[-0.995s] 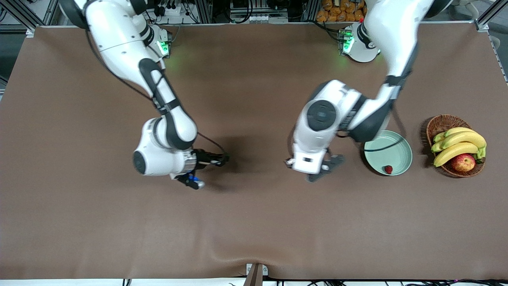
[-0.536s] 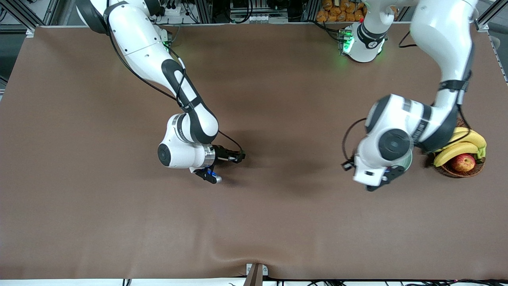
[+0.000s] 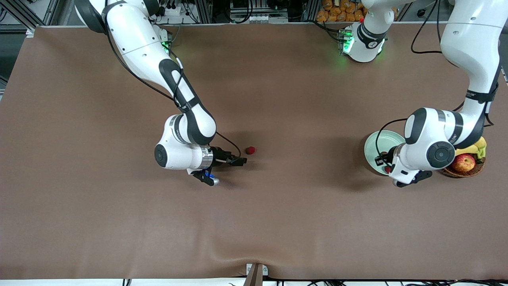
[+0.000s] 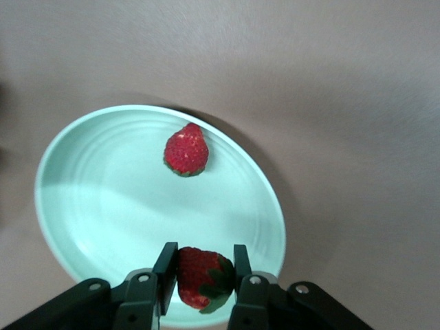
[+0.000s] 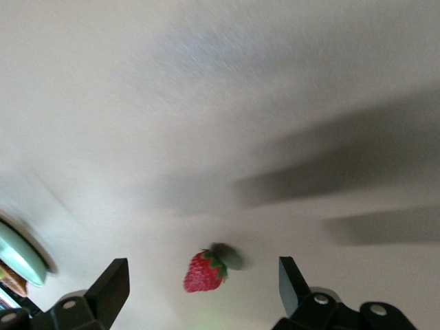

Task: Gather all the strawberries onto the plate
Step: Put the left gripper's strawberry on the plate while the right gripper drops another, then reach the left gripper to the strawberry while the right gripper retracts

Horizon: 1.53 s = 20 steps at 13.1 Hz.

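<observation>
The pale mint-green plate (image 3: pixel 375 143) sits toward the left arm's end of the table. One strawberry (image 4: pixel 186 150) lies on it and shows as a red speck in the front view (image 3: pixel 387 169). My left gripper (image 4: pixel 203 265) is shut on a second strawberry (image 4: pixel 201 276) and holds it over the plate; in the front view the left arm's hand (image 3: pixel 403 172) hides it. A third strawberry (image 3: pixel 250 150) lies on the table mid-way along. My right gripper (image 3: pixel 239 161) is open, low beside it; in the right wrist view (image 5: pixel 201 268) that berry (image 5: pixel 204 271) lies between the spread fingers.
A brown wicker basket (image 3: pixel 474 170) with bananas (image 3: pixel 481 143) and a red-yellow apple (image 3: pixel 464 162) stands beside the plate, partly under the left arm. The brown table cover has a ridge near the front edge (image 3: pixel 254 258).
The left arm swung to over the plate. The right gripper let go of the berry now on the table.
</observation>
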Each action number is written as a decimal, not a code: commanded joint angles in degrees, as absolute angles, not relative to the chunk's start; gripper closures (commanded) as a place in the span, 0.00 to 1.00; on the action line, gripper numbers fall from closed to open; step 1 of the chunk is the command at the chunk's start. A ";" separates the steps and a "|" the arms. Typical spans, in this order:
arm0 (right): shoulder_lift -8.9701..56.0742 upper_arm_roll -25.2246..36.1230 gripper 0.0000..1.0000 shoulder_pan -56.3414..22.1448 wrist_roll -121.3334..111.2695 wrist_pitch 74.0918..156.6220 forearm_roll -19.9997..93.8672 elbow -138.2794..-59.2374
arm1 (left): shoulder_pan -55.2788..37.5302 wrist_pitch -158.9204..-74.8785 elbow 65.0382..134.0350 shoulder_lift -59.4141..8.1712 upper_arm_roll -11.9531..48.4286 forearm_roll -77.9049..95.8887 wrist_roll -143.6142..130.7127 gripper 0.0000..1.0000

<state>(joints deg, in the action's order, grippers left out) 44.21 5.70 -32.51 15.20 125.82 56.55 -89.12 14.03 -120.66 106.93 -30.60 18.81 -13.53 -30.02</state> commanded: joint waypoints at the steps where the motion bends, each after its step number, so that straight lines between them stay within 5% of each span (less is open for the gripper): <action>1: 40.00 5.62 0.03 -31.29 18.97 122.71 57.31 -90.00 | 16.00 -123.05 110.65 -28.13 19.60 -14.68 -27.25 0.00; 6: 30.69 5.89 0.00 -27.78 27.14 116.56 52.93 -90.26 | 15.38 -120.77 108.64 -25.93 25.03 -13.71 -31.09 0.00; 9: 25.77 5.80 0.00 -25.32 27.77 111.55 41.01 -90.09 | 12.15 -120.76 104.17 -28.02 30.84 -13.62 -43.46 0.00; 14: 17.34 5.80 0.00 -21.45 27.16 103.82 19.98 -89.12 | -4.02 -120.76 90.02 -37.86 30.94 -13.89 -56.33 0.00; 20: 10.03 5.19 0.00 -15.49 22.88 86.77 10.20 -81.22 | -17.90 -125.14 79.73 -47.36 28.23 -13.89 -63.61 0.00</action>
<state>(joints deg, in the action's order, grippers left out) 11.49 6.60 -18.38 25.68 90.18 11.85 -83.22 -13.30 -123.60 84.70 -43.46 30.64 -13.47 -60.69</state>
